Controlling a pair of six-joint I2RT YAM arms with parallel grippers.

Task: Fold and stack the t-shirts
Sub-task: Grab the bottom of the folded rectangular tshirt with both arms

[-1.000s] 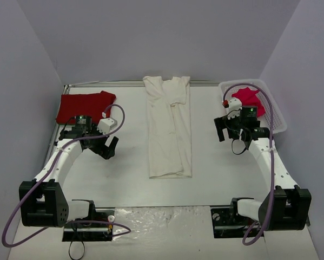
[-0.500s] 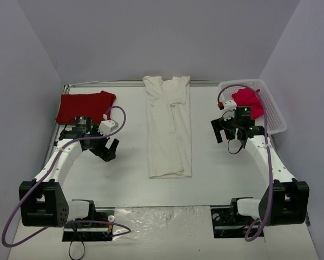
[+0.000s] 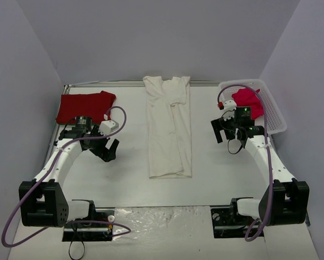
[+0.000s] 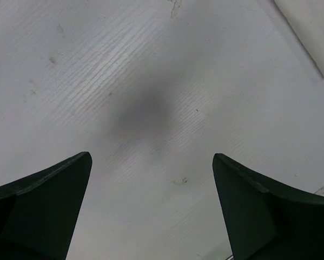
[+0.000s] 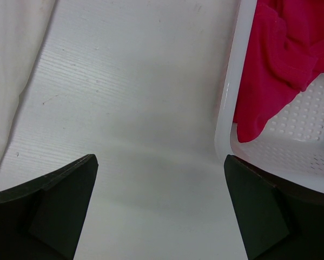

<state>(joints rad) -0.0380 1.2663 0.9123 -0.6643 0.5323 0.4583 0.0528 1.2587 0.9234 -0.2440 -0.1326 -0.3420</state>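
Note:
A cream-white t-shirt lies folded into a long strip down the middle of the table; its edges show in the left wrist view and the right wrist view. A red t-shirt lies folded at the back left. A pinkish-red t-shirt sits crumpled in the white lattice basket, also in the right wrist view. My left gripper is open and empty over bare table, left of the cream shirt. My right gripper is open and empty, between the cream shirt and the basket.
The basket's rim runs just ahead of my right gripper's right finger. Grey walls close the table at the back and sides. A crinkled plastic sheet lies at the near edge between the arm bases.
My right gripper has barely moved. The left arm has barely moved.

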